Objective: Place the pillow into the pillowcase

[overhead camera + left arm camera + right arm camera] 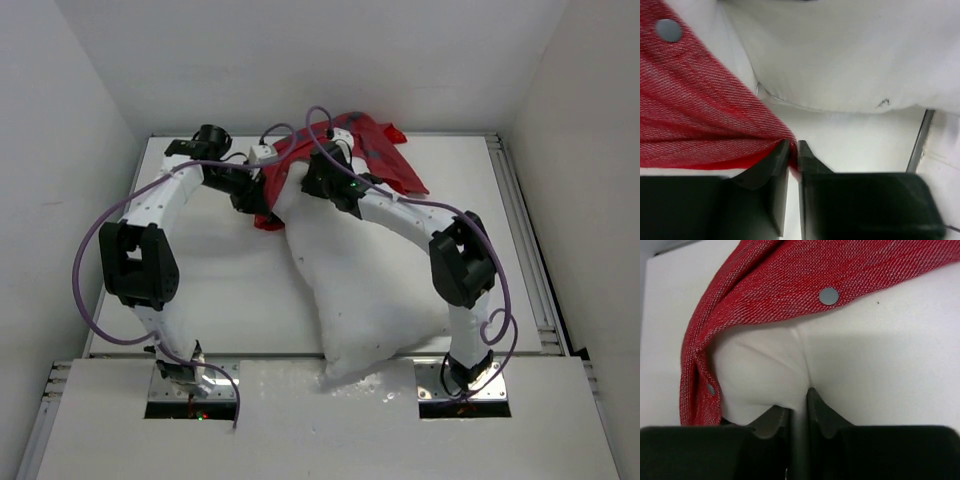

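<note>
The white pillow (365, 285) lies lengthwise down the table's middle, its far end under the red pillowcase (385, 152) at the back. My left gripper (262, 190) is shut on the pillowcase's red edge (715, 120), with the pillow (840, 55) just beyond it. My right gripper (322, 178) is shut on a fold of the pillow (765, 370) at the case's mouth; the red pillowcase (805, 275) with its snap button drapes over the pillow's top and left side. The case's print is partly in view.
The white table (230, 290) has raised rails at its right side (525, 240) and white walls all round. Purple cables (95, 250) loop beside both arms. The pillow's near end overhangs the front ledge (350, 375).
</note>
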`<state>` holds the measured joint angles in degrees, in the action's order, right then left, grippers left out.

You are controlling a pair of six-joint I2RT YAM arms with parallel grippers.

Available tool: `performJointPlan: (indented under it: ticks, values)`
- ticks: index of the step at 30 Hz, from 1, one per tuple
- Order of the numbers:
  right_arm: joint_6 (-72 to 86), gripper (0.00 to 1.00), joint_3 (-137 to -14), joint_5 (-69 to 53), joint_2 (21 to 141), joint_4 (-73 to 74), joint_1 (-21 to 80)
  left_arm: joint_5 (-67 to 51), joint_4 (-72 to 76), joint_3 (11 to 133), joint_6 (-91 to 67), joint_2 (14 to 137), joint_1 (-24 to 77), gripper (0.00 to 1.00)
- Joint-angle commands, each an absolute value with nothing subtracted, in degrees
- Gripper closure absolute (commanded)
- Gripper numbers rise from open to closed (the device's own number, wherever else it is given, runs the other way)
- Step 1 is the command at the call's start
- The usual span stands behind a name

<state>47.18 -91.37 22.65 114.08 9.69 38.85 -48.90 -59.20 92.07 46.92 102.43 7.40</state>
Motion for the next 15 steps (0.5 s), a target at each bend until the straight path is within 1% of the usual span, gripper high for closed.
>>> performJointPlan:
  ticks: [1,2,3,4,5,7,8,9,10,11,12,13,14,15]
  values:
    - [47.9,0.57,-89.1,6.8,113.0,0.4,34.9,-48.3,-71.0,93.4,54.2,101.5,7.4,0.73]
    - [46.7,0.47,-87.5,3.7,110.6,0.4,34.0,-47.6,-71.3,94.2,54.1,101.2,6.1,0.64]
    - [45.3,0.32,-86.1,3.0,109.0,0.4,33.5,-47.0,-71.3,96.0,53.9,100.8,5.3,0.56]
    - [43.9,0.27,-84.7,2.6,107.1,0.4,33.1,-46.8,-71.3,97.2,53.4,100.3,4.4,0.43]
    - [40.4,0.22,-81.2,1.9,104.9,0.4,32.5,-46.4,-71.1,98.9,53.0,100.4,3.4,0.38]
    - [35.0,0.14,-78.5,1.2,98.9,0.4,31.9,-45.0,-68.8,104.4,49.7,100.5,3.4,0.35]
    - [33.5,0.13,-76.7,0.9,97.0,0.7,31.2,-44.3,-67.2,106.2,47.7,100.7,4.0,0.36]
    - [30.7,0.27,-76.1,0.2,93.8,1.3,30.7,-42.9,-62.8,109.2,43.5,101.1,4.7,0.45]
    - [29.5,0.5,-75.6,-1.7,92.6,2.1,30.2,-39.1,-59.8,109.9,41.3,101.2,6.0,0.54]
    - [28.8,0.75,-74.8,-2.0,91.3,4.1,29.0,-36.8,-56.9,110.5,39.4,101.3,8.4,0.64]
    - [28.9,0.92,-74.3,-1.5,90.1,4.9,28.1,-33.8,-50.2,110.5,37.0,101.8,9.7,0.72]
    - [29.3,0.97,-73.7,-1.1,88.1,6.0,26.1,-29.4,-47.4,110.9,34.7,102.4,12.3,0.8]
    - [29.4,0.89,-72.3,-1.5,87.2,6.2,25.1,-27.6,-45.5,111.6,34.2,103.5,13.4,0.79]
    - [29.4,0.74,-71.4,-1.9,86.4,6.4,23.7,-26.0,-42.8,112.5,33.1,105.9,14.3,0.67]
